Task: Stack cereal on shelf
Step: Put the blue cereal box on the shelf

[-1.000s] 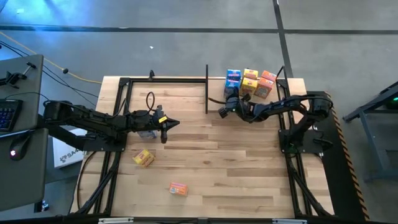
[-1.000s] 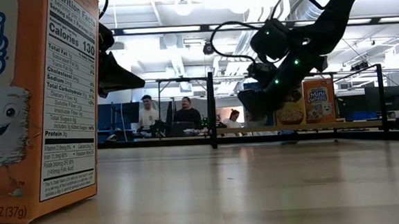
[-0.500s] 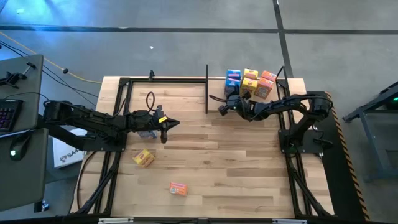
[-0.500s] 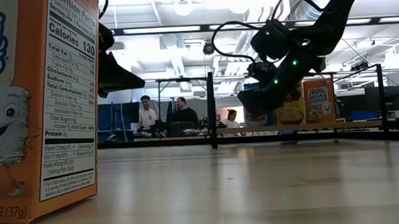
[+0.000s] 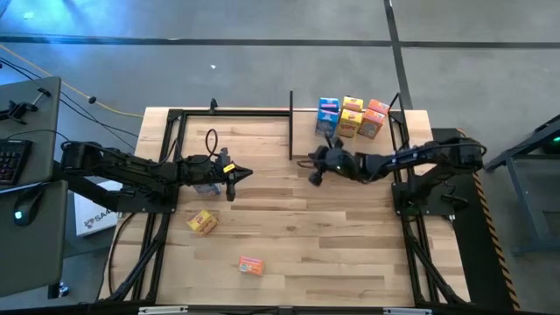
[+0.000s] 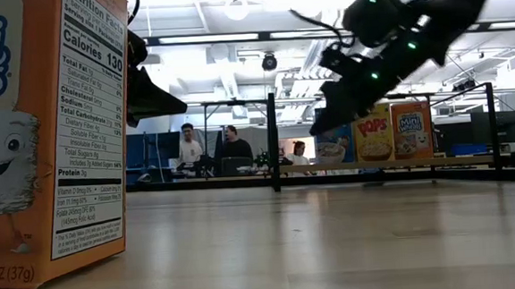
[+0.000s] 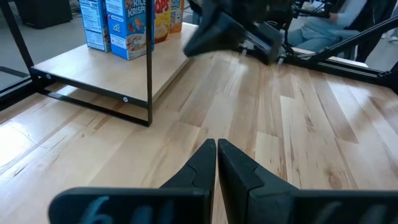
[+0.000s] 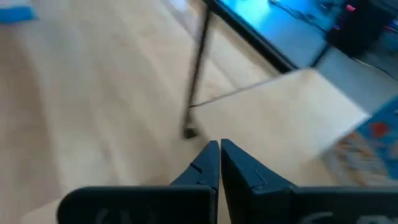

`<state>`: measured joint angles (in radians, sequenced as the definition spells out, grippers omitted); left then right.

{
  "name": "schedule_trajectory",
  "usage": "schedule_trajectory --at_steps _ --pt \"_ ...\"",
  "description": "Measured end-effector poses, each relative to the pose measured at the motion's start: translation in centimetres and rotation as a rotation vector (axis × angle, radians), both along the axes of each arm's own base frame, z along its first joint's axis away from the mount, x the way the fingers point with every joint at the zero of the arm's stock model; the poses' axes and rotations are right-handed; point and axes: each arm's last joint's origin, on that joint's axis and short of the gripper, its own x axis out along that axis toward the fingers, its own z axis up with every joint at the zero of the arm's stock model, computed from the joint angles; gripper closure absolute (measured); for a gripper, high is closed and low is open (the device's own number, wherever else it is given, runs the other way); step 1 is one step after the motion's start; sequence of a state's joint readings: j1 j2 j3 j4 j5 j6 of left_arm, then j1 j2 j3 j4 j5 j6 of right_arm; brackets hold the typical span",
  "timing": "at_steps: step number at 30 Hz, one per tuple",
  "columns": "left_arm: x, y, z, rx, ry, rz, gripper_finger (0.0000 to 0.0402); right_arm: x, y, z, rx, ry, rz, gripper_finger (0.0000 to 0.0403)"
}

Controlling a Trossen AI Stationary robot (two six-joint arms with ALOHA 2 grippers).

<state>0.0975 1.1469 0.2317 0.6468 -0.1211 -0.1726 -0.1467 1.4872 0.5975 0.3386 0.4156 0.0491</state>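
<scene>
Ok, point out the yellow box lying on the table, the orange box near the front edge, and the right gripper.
yellow box [image 5: 202,222], high view, middle of its upper face.
orange box [image 5: 251,266], high view, middle of its upper face.
right gripper [image 5: 313,175], high view, at its closed fingertips.

Place: a robotics lab or workshop hall.
Ceiling: exposed ducts [image 6: 411,14] and strip lights [image 6: 233,37].
Floor: bare grey concrete [image 5: 262,70].
Background: people [image 6: 231,146] seated at desks.
Side bench: keyboard [image 5: 9,162] and cables [image 5: 96,101].

Orange cereal box [image 6: 47,139] close, right arm [image 6: 386,42] aloft
</scene>
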Motion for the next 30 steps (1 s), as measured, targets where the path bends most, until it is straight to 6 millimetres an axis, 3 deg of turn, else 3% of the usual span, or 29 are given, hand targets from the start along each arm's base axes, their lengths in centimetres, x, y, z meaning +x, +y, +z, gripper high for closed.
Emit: schedule_trajectory --at_steps 3,8,16,20,24,30 --pt "0.0 0.0 0.0 0.000 -0.001 0.000 0.0392 -0.9 1.3 -1.1 0.026 -0.111 0.116 0.0402" --pt "0.1 0.1 0.3 -0.053 -0.047 0.022 0.0392 -1.9 3.2 -1.1 0.033 -0.308 0.237 0.0402" --pt "1.1 -0.1 1.6 -0.107 -0.066 0.006 0.0400 -2.0 4.6 -1.5 0.038 -0.283 0.297 0.0403" --pt "2.4 -1.2 2.9 -0.100 0.111 -0.050 0.0399 -2.2 4.8 -1.6 0.043 -0.292 0.384 0.0403" --pt "3.0 -2.2 5.0 -0.072 0.328 0.007 0.0390 -3.0 5.3 -1.8 0.046 -0.343 0.435 0.0403" --pt "2.3 -3.5 8.3 -0.052 0.586 -0.017 0.0336 -5.3 6.0 -2.8 0.069 -0.429 0.416 0.0403"
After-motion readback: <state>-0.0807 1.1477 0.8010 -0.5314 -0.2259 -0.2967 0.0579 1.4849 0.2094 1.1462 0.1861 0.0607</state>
